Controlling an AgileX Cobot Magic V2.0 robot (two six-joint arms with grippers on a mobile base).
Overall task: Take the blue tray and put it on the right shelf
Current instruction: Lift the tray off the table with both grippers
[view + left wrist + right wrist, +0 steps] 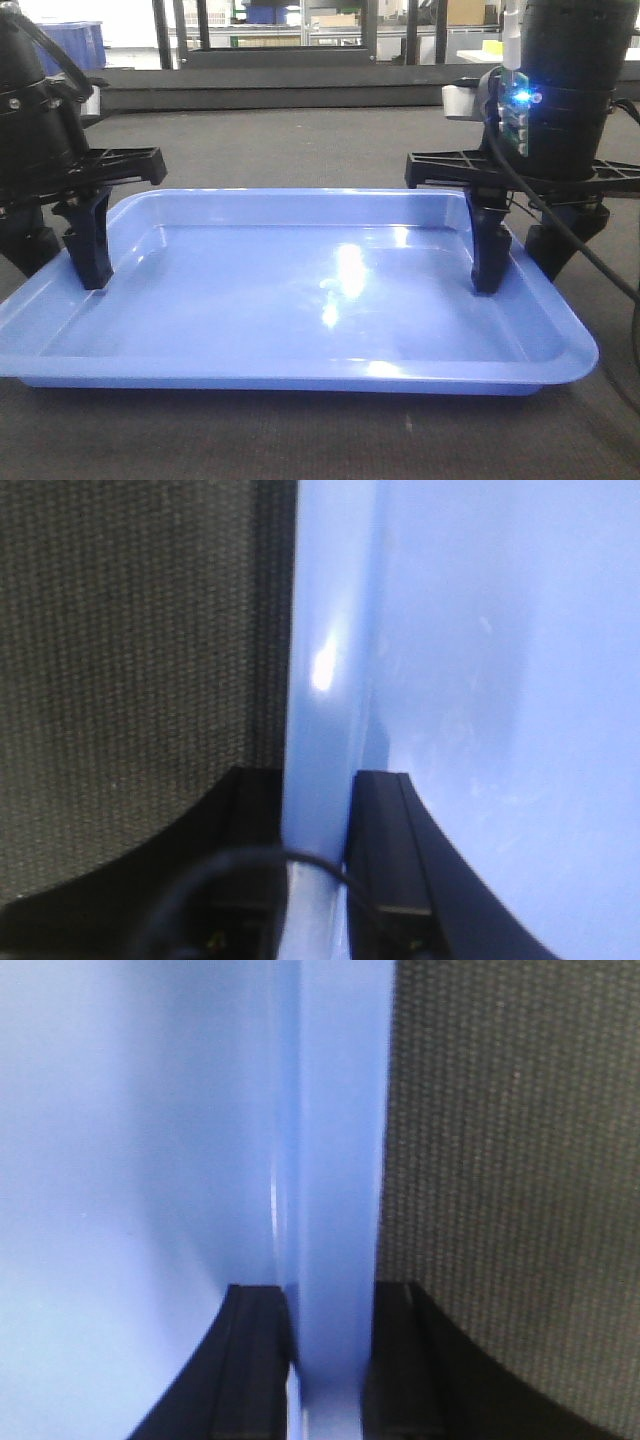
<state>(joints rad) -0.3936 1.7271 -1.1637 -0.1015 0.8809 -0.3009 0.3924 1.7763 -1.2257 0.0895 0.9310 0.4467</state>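
Observation:
The blue tray is wide, shallow and glossy, and lies across a dark woven surface in the front view. My left gripper straddles its left rim, one finger inside the tray and one outside. In the left wrist view the left gripper is shut on the tray's rim, both fingers touching it. My right gripper straddles the right rim the same way. In the right wrist view the right gripper is shut on the rim. The right shelf is out of view.
Dark grey woven flooring surrounds the tray. Far behind stand black frame uprights and a darker blue bin at the back left. A cable hangs along my right arm.

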